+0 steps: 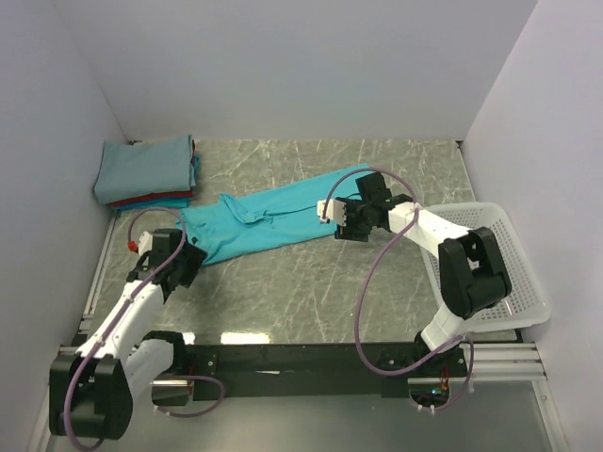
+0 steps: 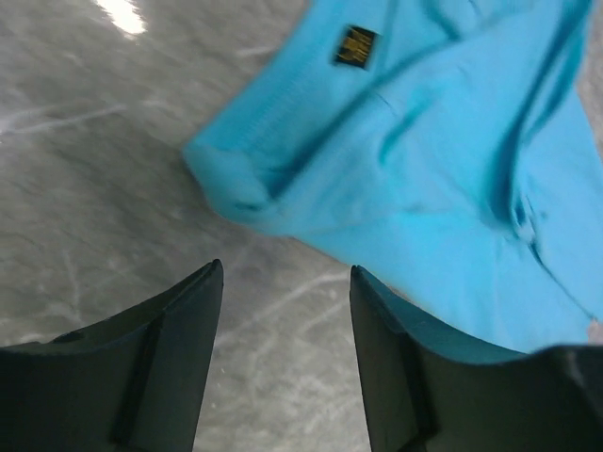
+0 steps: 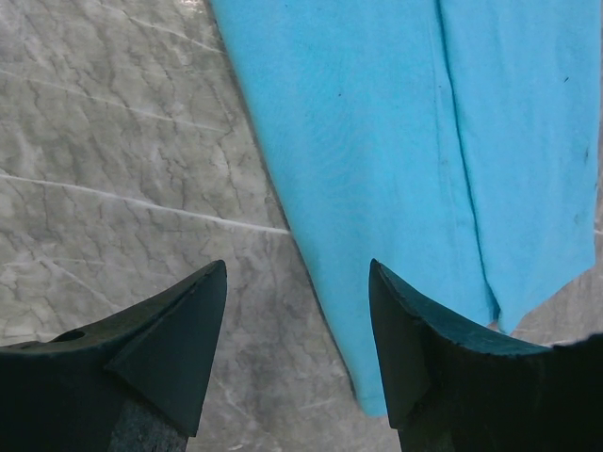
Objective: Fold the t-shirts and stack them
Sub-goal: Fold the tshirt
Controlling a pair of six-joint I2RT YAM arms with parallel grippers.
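A bright turquoise t-shirt [image 1: 273,217] lies in a long, creased band across the marble table, running from front left to back right. My left gripper [image 1: 191,256] is open at the shirt's left end. In the left wrist view its fingers [image 2: 179,358] frame bare table, with the turquoise cloth [image 2: 424,160] just beyond and to the right. My right gripper [image 1: 339,224] is open over the shirt's right end. In the right wrist view the shirt's edge [image 3: 396,141] runs down between the fingers, close to the right fingertip [image 3: 405,339]. Folded t-shirts [image 1: 143,168] are stacked at the back left, grey-blue on top.
A white mesh basket [image 1: 523,264] stands at the right edge, beside the right arm. White walls close the table in on three sides. A dark label [image 2: 356,45] shows on the turquoise shirt. Red and teal edges show under the stack [image 1: 155,199].
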